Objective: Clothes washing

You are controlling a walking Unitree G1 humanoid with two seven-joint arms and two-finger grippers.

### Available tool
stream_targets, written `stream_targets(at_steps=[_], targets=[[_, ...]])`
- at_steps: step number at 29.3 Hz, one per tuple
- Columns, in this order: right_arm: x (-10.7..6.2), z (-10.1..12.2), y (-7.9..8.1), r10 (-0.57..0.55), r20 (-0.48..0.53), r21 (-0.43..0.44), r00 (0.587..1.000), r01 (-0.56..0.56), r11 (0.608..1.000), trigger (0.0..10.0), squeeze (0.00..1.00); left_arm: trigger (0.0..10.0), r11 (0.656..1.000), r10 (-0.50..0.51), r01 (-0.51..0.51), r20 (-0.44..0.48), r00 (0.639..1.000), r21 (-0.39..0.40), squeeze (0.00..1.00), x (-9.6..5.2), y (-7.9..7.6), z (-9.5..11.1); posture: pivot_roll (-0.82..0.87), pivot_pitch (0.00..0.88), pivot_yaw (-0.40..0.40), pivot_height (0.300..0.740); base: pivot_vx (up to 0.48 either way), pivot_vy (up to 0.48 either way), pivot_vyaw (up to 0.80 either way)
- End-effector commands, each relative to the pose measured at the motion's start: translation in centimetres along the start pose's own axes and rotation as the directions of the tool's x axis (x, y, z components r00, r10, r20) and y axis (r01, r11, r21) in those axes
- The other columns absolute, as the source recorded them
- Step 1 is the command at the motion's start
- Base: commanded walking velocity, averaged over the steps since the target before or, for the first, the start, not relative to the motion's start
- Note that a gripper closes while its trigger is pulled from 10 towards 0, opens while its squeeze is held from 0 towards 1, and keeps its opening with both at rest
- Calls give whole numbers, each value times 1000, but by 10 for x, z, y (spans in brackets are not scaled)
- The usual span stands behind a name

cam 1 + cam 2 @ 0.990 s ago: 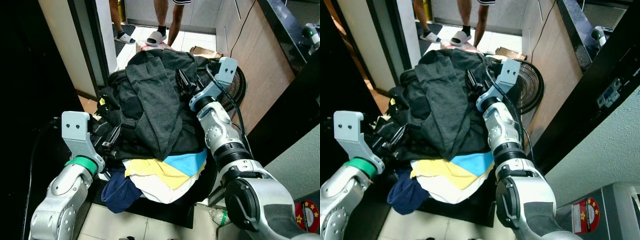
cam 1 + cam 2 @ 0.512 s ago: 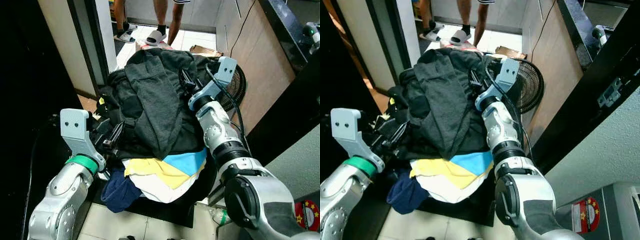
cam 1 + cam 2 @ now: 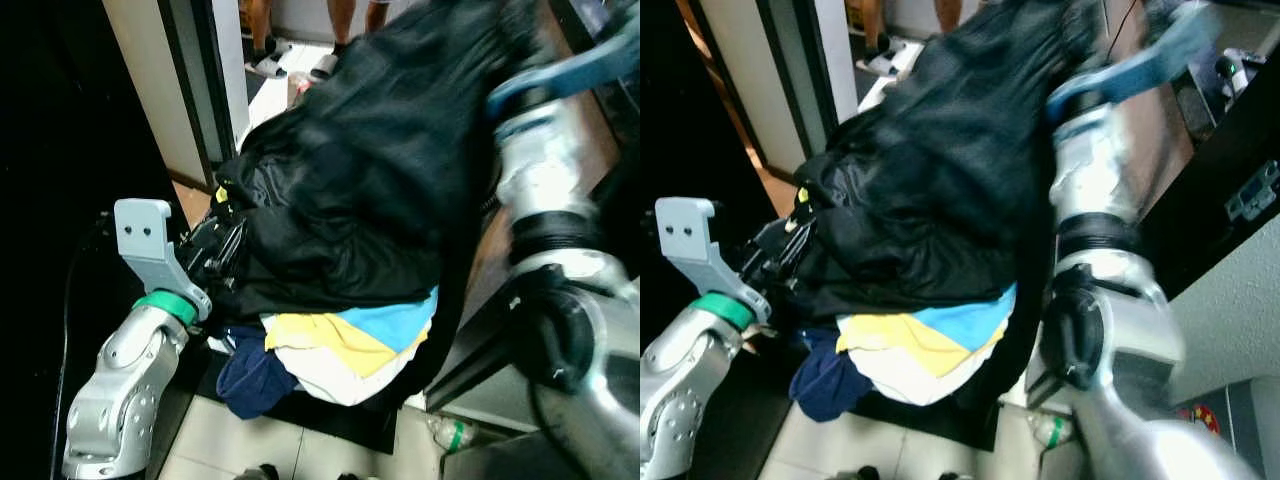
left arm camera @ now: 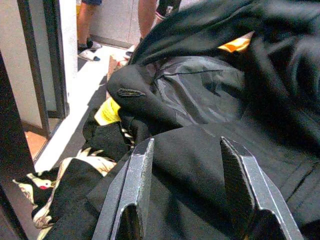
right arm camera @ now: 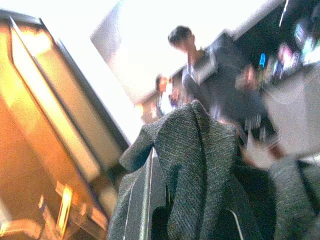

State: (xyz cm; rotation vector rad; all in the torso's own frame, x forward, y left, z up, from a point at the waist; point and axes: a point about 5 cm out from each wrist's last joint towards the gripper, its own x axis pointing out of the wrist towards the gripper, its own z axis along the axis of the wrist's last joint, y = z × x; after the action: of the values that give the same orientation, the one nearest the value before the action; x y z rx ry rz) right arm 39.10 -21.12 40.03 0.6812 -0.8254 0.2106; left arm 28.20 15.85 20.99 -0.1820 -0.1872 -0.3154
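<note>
Left pincer (image 4: 185, 195) open and low, right arm (image 3: 545, 180) raised.

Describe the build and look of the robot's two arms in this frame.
Left arm: silver shell, green band at the wrist, pale grey bracket with two holes, black metal fingers. Right arm: silver segments with black joints, heavily motion-blurred.

Right arm lifting garment off the pile.
Right gripper (image 5: 192, 200) is rising fast, pinching the grey garment (image 5: 200, 155); dark clothes (image 3: 390, 170) are heaving upward, blurring; camera is shifting.
</note>
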Motion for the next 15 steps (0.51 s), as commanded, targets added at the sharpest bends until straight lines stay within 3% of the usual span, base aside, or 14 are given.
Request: stream_targets(at_steps=[1,3,8,9,10,11,15], targets=[[12,42,3,15,157,-33,988,-10,999,0,0,10000,1000,-15,15,1,1000,-12,0,2,-1,-2,56,32,63,740,0,0,0],[13,52,0,3,194,-35,981,4,999,0,0,10000,1000,-13,13,4,1000,-14,0,2,-1,-2,56,32,63,740,0,0,0],[8,46,-4,5,161,-34,987,0,999,0,0,10000,1000,-17,17,4,1000,-12,0,3,-1,-2,58,26,64,740,0,0,0],[3,35,-5,23,114,-33,993,-19,999,0,0,10000,1000,-22,22,4,1000,-10,0,3,-2,-3,58,26,64,740,0,0,0],[-12,6,-2,106,-15,-31,994,-106,994,0,0,10000,999,-39,39,1,999,-3,0,4,-4,-4,63,19,64,740,0,0,0],[-21,-10,1,156,-84,-20,984,-158,987,0,0,10000,999,-50,50,-1,999,2,0,5,-5,-4,63,19,64,740,0,0,0],[-35,-29,5,217,-164,6,962,-220,976,0,0,10000,998,-64,64,-2,998,5,0,5,-6,-4,66,17,64,740,0,0,0]])
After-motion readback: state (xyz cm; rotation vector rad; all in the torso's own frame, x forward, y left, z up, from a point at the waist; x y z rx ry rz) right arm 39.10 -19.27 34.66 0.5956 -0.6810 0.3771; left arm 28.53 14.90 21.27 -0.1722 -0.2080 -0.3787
